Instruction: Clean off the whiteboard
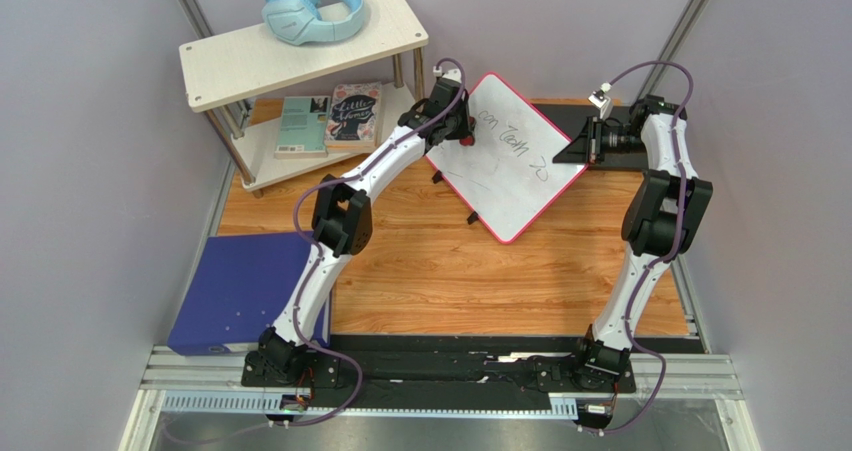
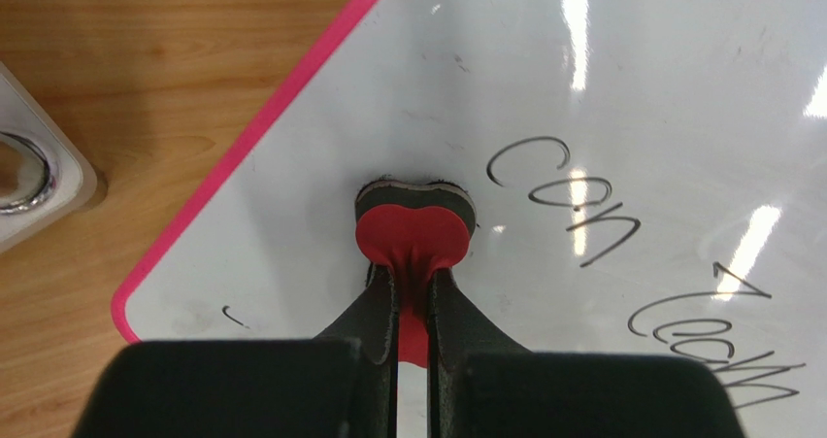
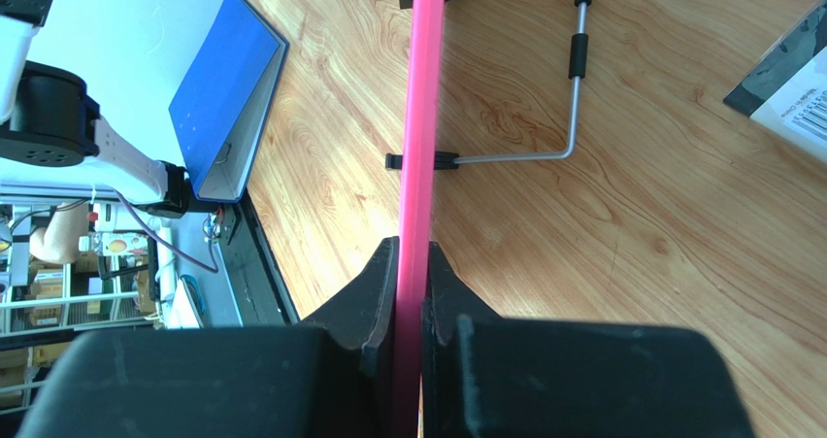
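The whiteboard, white with a pink rim, lies tilted at the back middle of the wooden table, with black handwriting on it. My left gripper is shut on a red heart-shaped eraser, whose dark felt presses on the board just left of the word "con". In the left wrist view the gripper pinches the eraser's red tab. My right gripper is shut on the board's pink rim at its right corner, the fingertips clamping the edge.
A white two-level shelf at the back left carries blue headphones on top and books below. A blue binder lies at the front left and also shows in the right wrist view. The board's wire foot rests on the table.
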`<action>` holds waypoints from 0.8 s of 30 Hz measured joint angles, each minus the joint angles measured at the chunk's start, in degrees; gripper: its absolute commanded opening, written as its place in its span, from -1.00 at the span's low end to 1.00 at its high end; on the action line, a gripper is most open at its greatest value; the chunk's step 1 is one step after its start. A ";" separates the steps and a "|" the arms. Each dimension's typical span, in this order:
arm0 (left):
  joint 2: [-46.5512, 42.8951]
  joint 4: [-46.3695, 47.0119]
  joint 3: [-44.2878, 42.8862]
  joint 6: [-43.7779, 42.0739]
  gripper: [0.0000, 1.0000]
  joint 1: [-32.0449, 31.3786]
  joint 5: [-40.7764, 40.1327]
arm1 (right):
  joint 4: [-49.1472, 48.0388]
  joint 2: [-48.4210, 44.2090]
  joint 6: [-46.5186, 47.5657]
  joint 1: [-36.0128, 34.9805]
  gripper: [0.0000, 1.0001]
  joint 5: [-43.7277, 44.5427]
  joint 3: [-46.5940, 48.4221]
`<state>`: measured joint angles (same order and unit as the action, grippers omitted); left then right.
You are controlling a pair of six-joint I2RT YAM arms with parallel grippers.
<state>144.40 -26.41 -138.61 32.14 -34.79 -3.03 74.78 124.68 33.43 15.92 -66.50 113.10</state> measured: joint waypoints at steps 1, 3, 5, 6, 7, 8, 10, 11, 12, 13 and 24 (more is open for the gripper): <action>0.81 0.07 -1.27 0.15 -1.00 0.17 -0.24 | 0.02 0.00 -0.02 0.00 -1.00 0.02 0.00; 2.01 0.07 -3.06 0.24 -1.00 0.42 -0.26 | 0.22 0.00 -0.07 0.02 -1.00 0.11 0.00; 2.91 0.00 -4.39 0.20 -1.00 0.42 -0.28 | 0.28 0.00 -0.13 0.02 -1.00 0.26 0.00; 3.10 0.02 -4.70 0.17 -1.00 0.44 -0.07 | 0.35 0.00 -0.13 0.02 -1.00 0.37 0.00; 3.10 0.02 -4.70 0.20 -1.00 0.46 -0.02 | 0.37 0.00 -0.13 0.02 -1.00 0.42 0.00; 3.15 0.11 -4.70 0.17 -1.00 0.59 0.31 | 0.37 0.00 -0.11 0.02 -1.00 0.46 0.00; 3.21 0.50 -4.72 -0.02 -1.00 0.87 1.79 | 0.42 0.00 -0.11 0.02 -1.00 0.57 0.00; 3.23 0.68 -4.70 -0.55 -1.00 1.16 2.91 | 0.42 0.00 -0.11 0.02 -1.00 0.61 0.00; 3.23 1.07 -4.70 -1.05 -1.00 1.36 3.48 | 0.39 0.00 -0.09 0.02 -1.00 0.61 0.00; 3.23 1.75 -4.52 -1.68 -1.00 1.51 4.02 | 0.42 0.00 -0.07 0.02 -1.00 0.61 0.02; 0.39 5.64 0.15 -8.52 -1.00 2.40 5.51 | 0.50 -2.27 -0.07 -1.68 -1.00 3.56 0.39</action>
<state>144.79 -20.78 -138.45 23.62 -32.38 2.48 75.29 122.41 33.36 14.24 -62.94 113.49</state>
